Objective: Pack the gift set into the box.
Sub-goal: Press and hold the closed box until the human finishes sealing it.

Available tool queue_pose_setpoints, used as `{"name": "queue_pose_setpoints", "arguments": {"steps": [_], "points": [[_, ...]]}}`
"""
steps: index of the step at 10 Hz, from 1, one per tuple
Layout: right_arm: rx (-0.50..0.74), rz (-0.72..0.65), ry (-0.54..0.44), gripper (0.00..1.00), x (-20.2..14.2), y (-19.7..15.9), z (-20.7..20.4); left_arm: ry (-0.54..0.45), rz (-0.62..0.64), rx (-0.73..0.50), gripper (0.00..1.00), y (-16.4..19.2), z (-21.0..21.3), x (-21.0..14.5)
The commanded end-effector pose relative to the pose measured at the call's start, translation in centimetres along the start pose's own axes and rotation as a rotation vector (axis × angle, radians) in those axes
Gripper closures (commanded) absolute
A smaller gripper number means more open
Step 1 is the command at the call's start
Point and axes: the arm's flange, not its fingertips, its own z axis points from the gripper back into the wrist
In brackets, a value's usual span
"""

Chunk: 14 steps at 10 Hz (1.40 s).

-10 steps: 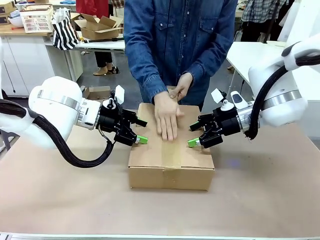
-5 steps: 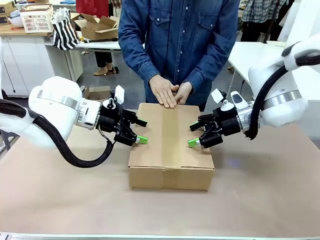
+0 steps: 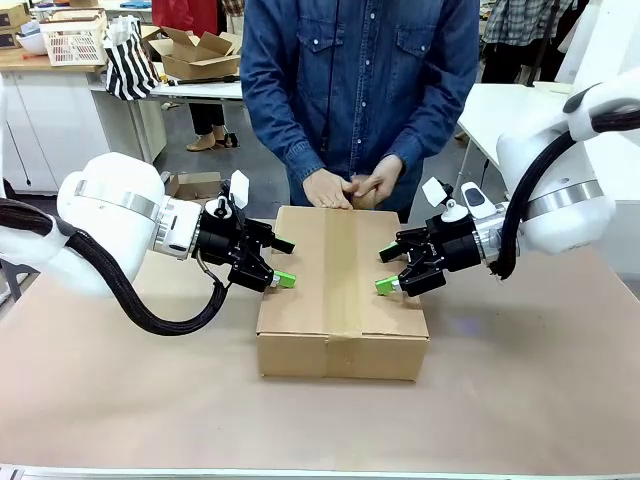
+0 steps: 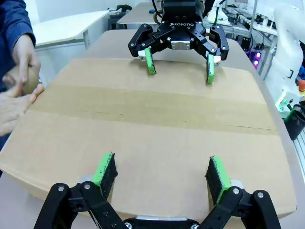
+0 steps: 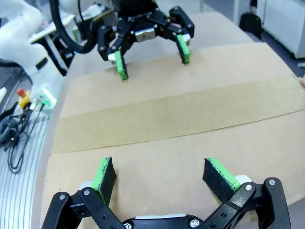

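Observation:
The box (image 3: 343, 290) is a brown cardboard carton in the middle of the table, its flaps closed and a strip of brown tape (image 3: 342, 270) running down its top. The gift set is hidden from view. My left gripper (image 3: 277, 264) is open, its green pads resting on the box's left top edge (image 4: 157, 181). My right gripper (image 3: 388, 268) is open too, pads on the right top edge (image 5: 162, 179). Each wrist view shows the other gripper across the lid. The person's hands (image 3: 350, 188) are clasped together just behind the box's far edge.
The person in a denim shirt (image 3: 360, 90) stands at the far side of the table (image 3: 150, 390). Behind, a counter holds a white lattice basket (image 3: 72, 42), a striped bag (image 3: 130, 60) and an open small carton (image 3: 200, 52).
The person's hand slid back along the tape off the lid and joined the other hand behind the box. Both grippers stayed in place.

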Motion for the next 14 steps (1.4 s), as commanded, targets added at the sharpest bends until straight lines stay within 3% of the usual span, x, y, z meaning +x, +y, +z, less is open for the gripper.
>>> {"name": "queue_pose_setpoints", "arguments": {"steps": [1, 14], "points": [[-0.004, -0.004, 0.012, 0.0, -0.36, 0.38, 0.07, 0.001, -0.001, 0.002, 0.0, -0.05, 0.06, -0.1], [-0.004, -0.004, 0.012, 0.0, -0.36, 0.38, 0.07, 0.001, -0.001, 0.002, 0.0, -0.05, 0.06, -0.1]]}}
